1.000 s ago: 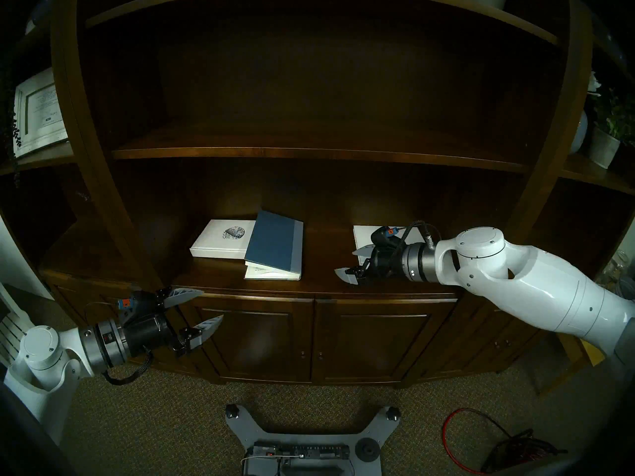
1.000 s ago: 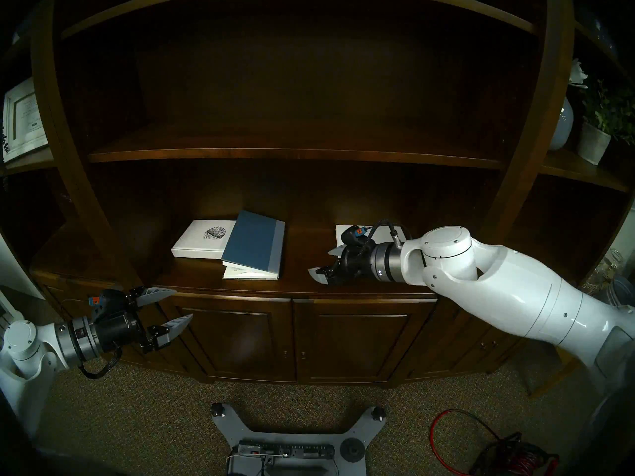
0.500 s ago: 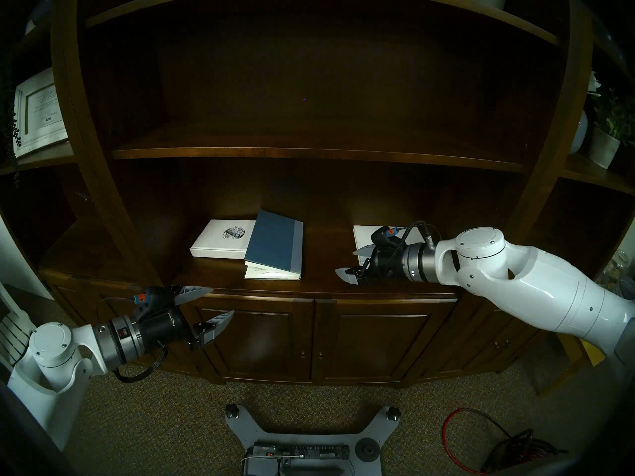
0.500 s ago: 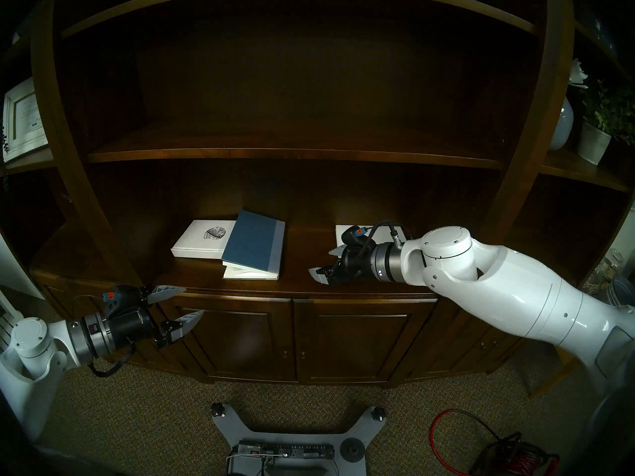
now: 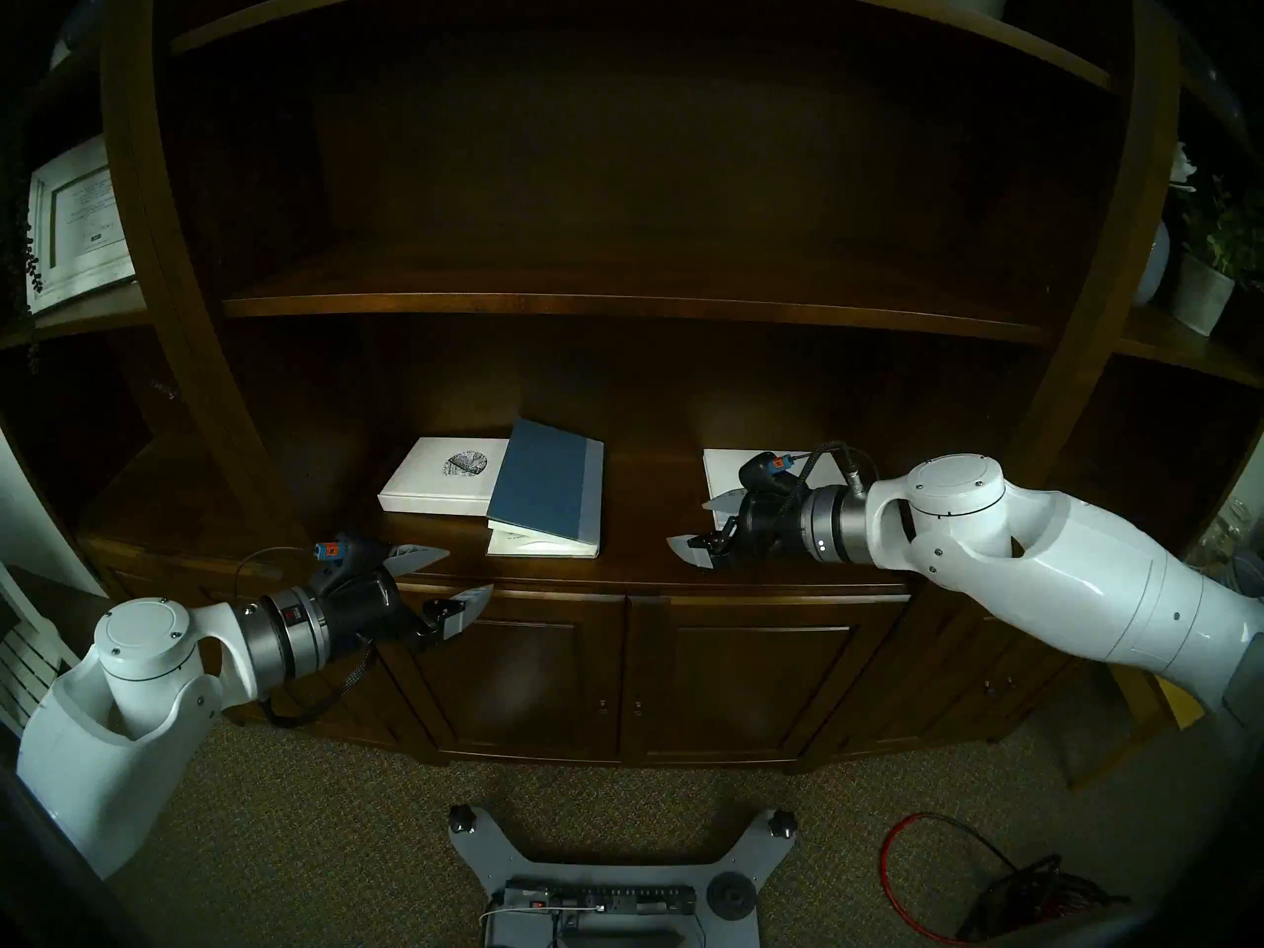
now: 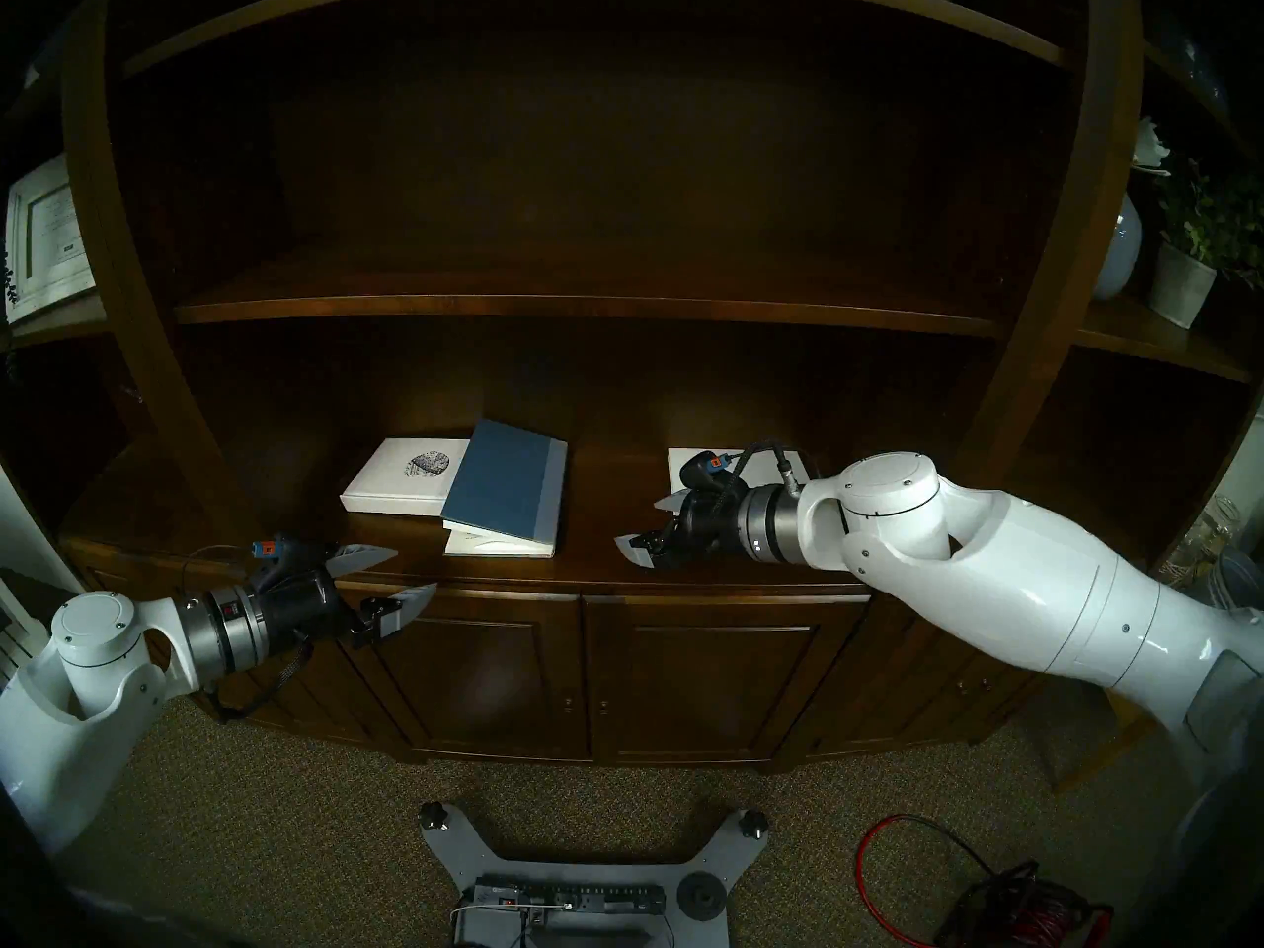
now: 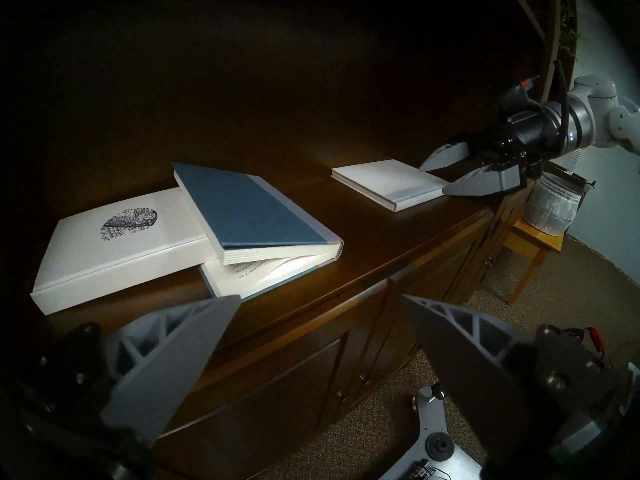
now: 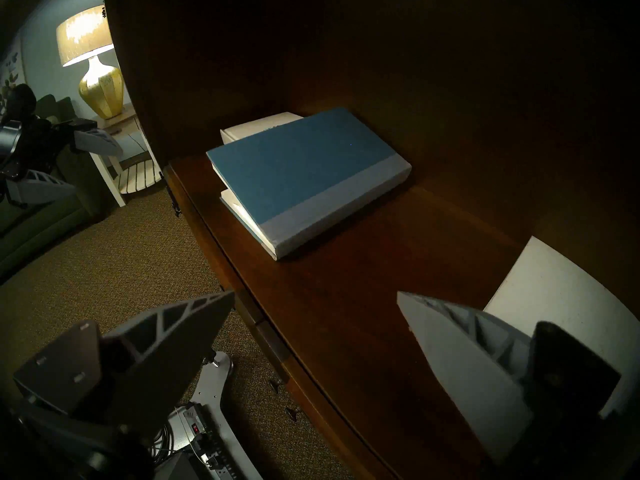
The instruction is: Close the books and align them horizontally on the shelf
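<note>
Blue book (image 5: 547, 481) ajar on shelf (image 5: 643, 570), overlapping speckled white book (image 5: 438, 478)

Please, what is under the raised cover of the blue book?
Under the blue book cover lie its cream pages, partly open, with a few printed lines visible. Its far edge rests on the white illustrated book. Deeper pages are hidden.
</note>
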Robot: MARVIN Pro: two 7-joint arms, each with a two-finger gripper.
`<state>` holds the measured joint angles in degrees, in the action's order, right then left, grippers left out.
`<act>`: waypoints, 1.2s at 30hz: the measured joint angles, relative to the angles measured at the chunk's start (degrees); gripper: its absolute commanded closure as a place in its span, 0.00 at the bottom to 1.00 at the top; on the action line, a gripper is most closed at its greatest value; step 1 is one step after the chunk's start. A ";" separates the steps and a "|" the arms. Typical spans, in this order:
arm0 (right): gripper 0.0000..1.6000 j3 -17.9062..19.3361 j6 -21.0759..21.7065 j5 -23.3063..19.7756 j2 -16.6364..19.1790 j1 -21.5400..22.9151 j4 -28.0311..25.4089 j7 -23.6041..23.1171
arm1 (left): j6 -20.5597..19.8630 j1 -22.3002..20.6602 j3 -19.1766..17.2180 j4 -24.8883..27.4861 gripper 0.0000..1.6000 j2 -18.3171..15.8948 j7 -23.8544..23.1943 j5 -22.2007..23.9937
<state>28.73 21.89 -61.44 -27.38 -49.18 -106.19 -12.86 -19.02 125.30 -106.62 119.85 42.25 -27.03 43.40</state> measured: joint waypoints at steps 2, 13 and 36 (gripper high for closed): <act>0.00 -0.03 0.00 -0.02 0.00 0.00 0.00 0.02 | -1.05 -1.07 0.77 -0.08 0.00 -0.63 1.13 1.35; 0.00 -0.18 0.01 -0.14 0.02 0.00 0.01 0.12 | -6.16 -6.53 4.68 -0.98 0.00 -2.87 6.49 7.24; 0.00 -0.56 0.04 -0.40 0.05 0.00 0.02 0.36 | -14.58 -18.08 11.86 -5.79 0.00 -2.89 13.92 15.95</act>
<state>28.17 21.92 -61.84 -27.33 -49.17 -106.17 -12.50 -33.60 107.22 -94.76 114.05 39.36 -13.12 59.34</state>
